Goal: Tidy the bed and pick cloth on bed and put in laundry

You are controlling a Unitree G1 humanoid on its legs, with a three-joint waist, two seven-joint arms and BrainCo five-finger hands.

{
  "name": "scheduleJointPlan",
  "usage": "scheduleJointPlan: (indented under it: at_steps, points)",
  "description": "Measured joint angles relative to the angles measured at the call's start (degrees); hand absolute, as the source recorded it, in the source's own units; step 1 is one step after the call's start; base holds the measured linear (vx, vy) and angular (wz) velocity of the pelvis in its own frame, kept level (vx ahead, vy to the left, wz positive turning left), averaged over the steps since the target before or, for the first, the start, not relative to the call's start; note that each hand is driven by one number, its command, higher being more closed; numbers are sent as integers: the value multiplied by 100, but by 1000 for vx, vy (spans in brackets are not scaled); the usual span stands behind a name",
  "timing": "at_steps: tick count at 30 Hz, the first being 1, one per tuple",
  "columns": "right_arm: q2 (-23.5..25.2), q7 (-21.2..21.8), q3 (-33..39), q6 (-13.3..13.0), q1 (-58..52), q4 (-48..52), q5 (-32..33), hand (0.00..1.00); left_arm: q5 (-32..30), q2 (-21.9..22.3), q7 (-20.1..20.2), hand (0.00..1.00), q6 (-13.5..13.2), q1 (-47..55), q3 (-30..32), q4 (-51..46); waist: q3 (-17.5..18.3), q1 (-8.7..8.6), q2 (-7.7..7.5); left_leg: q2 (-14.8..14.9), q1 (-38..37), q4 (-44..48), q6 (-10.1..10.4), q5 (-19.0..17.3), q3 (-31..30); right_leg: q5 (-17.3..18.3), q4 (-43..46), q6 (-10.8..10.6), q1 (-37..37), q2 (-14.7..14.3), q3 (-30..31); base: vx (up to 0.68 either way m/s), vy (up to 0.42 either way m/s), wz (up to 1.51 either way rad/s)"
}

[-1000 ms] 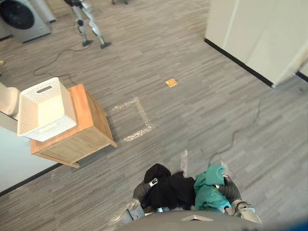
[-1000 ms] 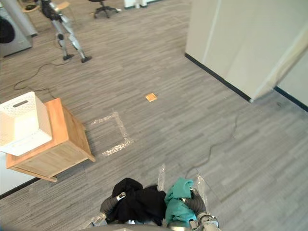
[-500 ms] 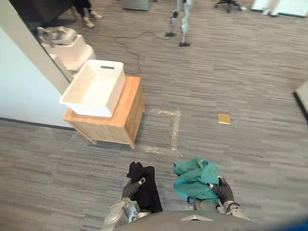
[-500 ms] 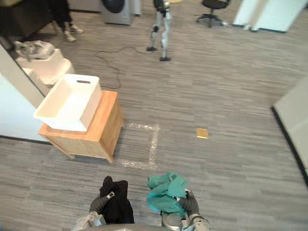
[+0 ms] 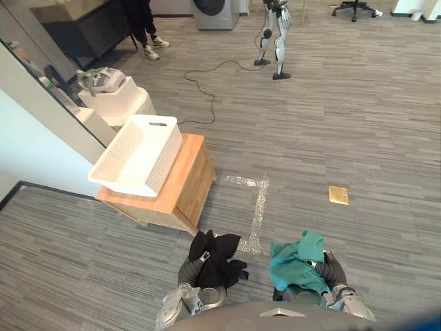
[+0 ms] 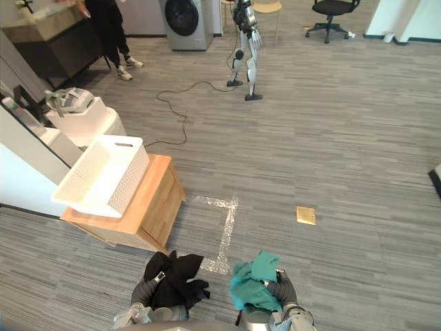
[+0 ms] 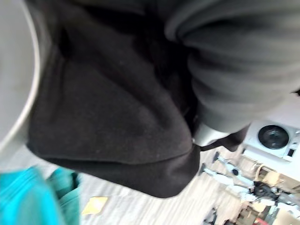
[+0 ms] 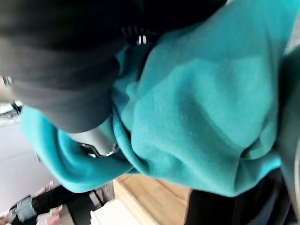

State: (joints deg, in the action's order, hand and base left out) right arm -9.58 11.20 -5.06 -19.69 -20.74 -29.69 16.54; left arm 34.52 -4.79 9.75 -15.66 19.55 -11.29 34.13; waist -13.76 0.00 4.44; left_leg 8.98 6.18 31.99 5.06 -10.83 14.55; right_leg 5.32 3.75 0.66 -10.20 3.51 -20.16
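Well, two cloths, one to each hand. The black cloth (image 5: 219, 256) is bunched over the left hand (image 5: 189, 267) and spills forward past it. The teal cloth (image 5: 296, 262) is heaped the same way on the right hand (image 5: 334, 269). Both wrist views show the cloth wrapped close around the hand, so I cannot tell whether either hand is closed on its load. The two bundles are carried low and side by side, apart, above grey plank floor.

Just ahead of the left hand stands one wooden cabinet (image 5: 189, 178), and on its top sits one white lattice basket (image 5: 164, 160), overhanging the left edge. Ahead, between the two hands, is one corner of clear tape (image 5: 259, 205) stuck to the floor. Further out from the right hand lies one small yellow square (image 5: 338, 195).

Well beyond these (any print there is too small to read) are one washer (image 6: 185, 17), another robot (image 5: 275, 38), a person's legs (image 5: 141, 27) and one office chair (image 6: 329, 10).
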Motion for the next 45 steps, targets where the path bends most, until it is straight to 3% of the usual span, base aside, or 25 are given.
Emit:
scheduleJointPlan:
  at_steps: [1, 2, 3, 4, 5, 6, 10, 11, 12, 14, 16, 18, 22, 23, 25, 26, 27, 28, 30, 32, 35, 39, 42, 43, 45]
  points:
    - [0, 1, 0, 1, -69, 78, 0, 100, 31, 2, 13, 100, 35, 6, -37, -35, 5, -12, 3, -119, -57, -824, -10, 145, 243, 3, -55, -5, -103, 3, -109, 305, 17, 50]
    - [-12, -5, 6, 3, -173, 217, 1, 100, 68, 5, 31, 100, 75, 5, -123, -69, 8, -33, 2, -290, -193, -2028, -115, 686, 636, 88, -122, -120, -281, -13, -275, 312, 40, 54]
    - [-17, -9, 8, 3, -211, 260, 2, 100, 77, 5, 33, 100, 92, 5, -153, -84, 12, -32, 6, -325, -228, -2323, -153, 939, 751, 141, -130, -172, -348, -29, -326, 265, 52, 51]
    - [-17, -9, 4, 3, -250, 297, 2, 100, 82, -2, 35, 100, 95, 4, -166, -89, 20, -16, -13, -328, -286, -2501, -423, 1332, 886, 225, -130, -244, -452, -36, -389, 357, 85, 33]
    - [-5, -10, -2, 13, -264, 297, 2, 100, 89, -42, 33, 100, 103, -3, -164, -82, 89, -8, -167, -497, -330, -2616, -779, 1323, 1025, 332, -130, -369, -544, 95, -442, 434, 107, 26]
    - [19, -10, -10, 12, -280, 360, 7, 100, 85, -115, 61, 100, 90, 10, -158, -130, 181, 11, -270, -639, -302, -2602, -904, 1228, 1112, 398, -116, -470, -547, 240, -467, 435, 115, 19]
    - [34, -1, -75, 96, -272, 367, 2, 100, 77, -114, 79, 100, 15, -22, -72, -112, 243, 55, -366, -877, -498, -2405, -1126, 711, 1317, 665, 1083, -911, -389, 745, -505, 335, 153, 36]
    - [46, -1, -146, 148, -217, 363, 0, 100, 76, -136, 24, 100, 9, -35, -51, -125, 215, 61, -435, -963, -711, -2400, -1165, 541, 1244, 706, 2272, -1030, -72, 1077, -488, 352, 135, 39]
    - [75, 1, -253, 149, -194, 401, 0, 100, 61, -220, -24, 100, -4, -22, -59, -184, 204, 60, -555, -1120, -983, -2451, -1188, 408, 1097, 385, 3728, -1070, 407, 1515, -381, 419, 118, 44]
    - [173, 14, -369, 151, -227, 407, -43, 100, -32, -335, -251, 100, -11, -8, -134, -187, 208, -18, -657, -1300, -1337, -2550, -1236, 255, 711, -99, 5397, -858, 1077, 1974, -52, 313, 55, 80]
    - [234, 20, -472, 149, -287, 493, -154, 100, -17, -385, -499, 100, -13, 29, -170, -188, 217, -80, -689, -1302, -1612, -2595, -1212, 146, 296, 157, 5936, -636, 1469, 2002, 139, 362, 2, 113]
    - [235, 32, -584, 97, -408, 649, -219, 100, -15, -447, -615, 100, -15, 44, -201, -184, 219, -82, -699, -1299, -1771, -2643, -1194, 85, -93, 399, 5724, -688, 1844, 1905, 308, 359, -65, 118]
    - [235, 11, -725, 51, -204, 525, -216, 100, 94, -452, -631, 100, -15, 85, -134, -139, 191, -175, -619, -1116, -2021, -2691, -1056, 36, -1000, 646, 3842, -751, 2050, 1429, 408, 334, -191, 123]
    - [221, -9, -710, 43, -88, 474, -200, 100, 94, -458, -599, 100, -16, 58, 4, -96, 136, -196, -528, -892, -2029, -2659, -914, -13, -1341, 557, 2671, -757, 2033, 1008, 619, 290, -277, 124]
    - [228, -7, -713, -26, 49, 481, -141, 100, 88, -495, -581, 100, -38, 57, 75, -82, 117, -186, -555, -750, -2004, -2647, -733, -89, -1680, 20, 1187, -857, 1940, 674, 1198, 267, -348, 119]
    - [260, -9, -718, -75, 77, 496, -82, 100, 71, -582, -517, 100, -68, 121, 76, -86, 121, -160, -744, -813, -2000, -2617, -567, -220, -1849, -130, 322, -1064, 1799, 695, 1647, 260, -411, 106]
    - [267, -10, -713, -90, 90, 503, -32, 100, 68, -634, -489, 100, -80, 100, 75, -55, 104, -140, -852, -820, -2032, -2601, -508, -337, -1867, -509, 280, -1149, 1749, 717, 1718, 223, -440, 86]
    - [272, -24, -700, -89, 107, 478, 31, 100, 59, -595, -469, 100, -78, 52, 24, 46, 38, -102, -784, -722, -2090, -2551, -406, -411, -1829, -694, 461, -1070, 1715, 633, 1711, 200, -420, 74]
    - [89, -27, -700, -102, 179, 475, 130, 100, 60, -394, -339, 100, -98, 166, 14, 89, 15, -59, -442, -324, -2165, -2559, -196, -498, -1670, -510, 836, -761, 1666, 361, 1561, 197, -362, 69]
    - [4, -28, -838, -104, 291, 356, 125, 100, 77, -279, -280, 100, -99, 259, 91, 91, 35, -54, -238, -81, -2227, -2538, -79, -505, -1676, -215, 1165, -543, 1657, 248, 1310, 211, -274, 55]
    - [23, -21, -976, -101, 423, 321, 122, 100, 113, -201, -186, 100, -101, 288, 220, 83, 65, -55, -236, -18, -1733, -1508, 37, -379, -1591, 23, 1116, -462, 1352, 340, 936, 138, -203, 65]
    - [46, 6, -1055, -32, 408, 438, 106, 100, 74, -37, -106, 100, -110, 368, 241, -228, 119, -41, -296, 368, -869, 34, 61, 165, -461, -43, 375, -408, 700, 408, 419, 137, -147, 63]
    - [-11, -13, -947, 124, 465, 450, 12, 100, 22, 83, 14, 100, -8, 359, 98, -358, 192, -66, -202, 337, -925, -609, 81, -170, 480, -183, 112, -356, 478, 518, 53, 159, 14, 67]
    - [-13, -24, -861, 156, 570, 463, 12, 100, -32, 176, 117, 100, 37, 338, 89, -370, 202, -58, -167, -8, -918, -1749, 17, 91, 881, -277, 84, -514, 437, 682, -158, 121, 92, 61]
    - [-12, -38, -838, 196, 566, 509, 11, 100, -44, 153, 154, 100, 83, 344, 5, -368, 211, -62, -129, -157, -1073, -2358, -215, 363, 1040, -253, 31, -596, 338, 676, -242, 121, 92, 60]
